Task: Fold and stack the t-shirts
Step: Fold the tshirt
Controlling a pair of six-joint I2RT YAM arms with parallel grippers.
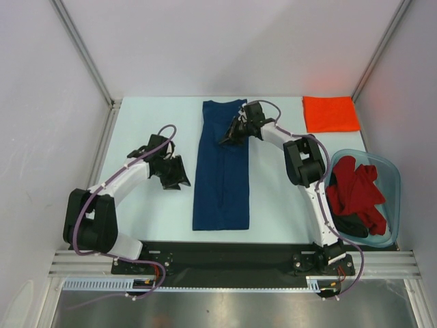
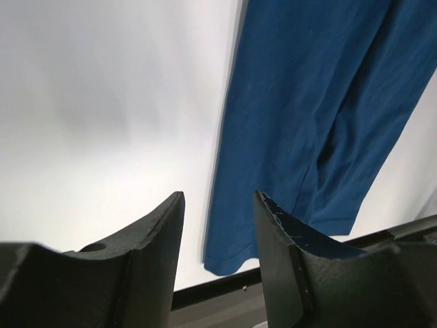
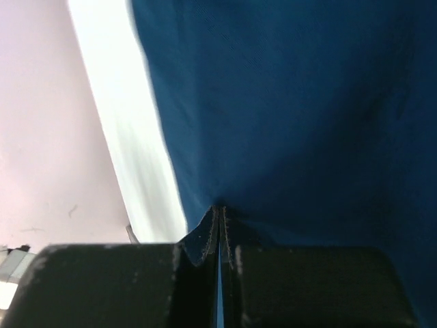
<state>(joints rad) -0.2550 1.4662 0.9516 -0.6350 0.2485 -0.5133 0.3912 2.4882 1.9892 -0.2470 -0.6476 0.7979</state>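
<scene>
A navy blue t-shirt (image 1: pixel 222 167) lies in the middle of the table, folded into a long narrow strip running front to back. My right gripper (image 1: pixel 229 137) rests on its far half and is shut, with nothing between the jaws (image 3: pixel 220 208). My left gripper (image 1: pixel 179 174) hovers just left of the strip with nothing in it. In the left wrist view its fingers stand apart (image 2: pixel 219 198), above the bare table beside the shirt's (image 2: pixel 307 102) near corner. An orange t-shirt (image 1: pixel 330 113) lies folded at the back right.
A clear bluish tub (image 1: pixel 392 171) at the right edge holds crumpled red shirts (image 1: pixel 355 188) and a dark one (image 1: pixel 351 225). A black strip (image 1: pixel 218 256) runs along the table's near edge. Booth walls and metal posts close in the sides and back.
</scene>
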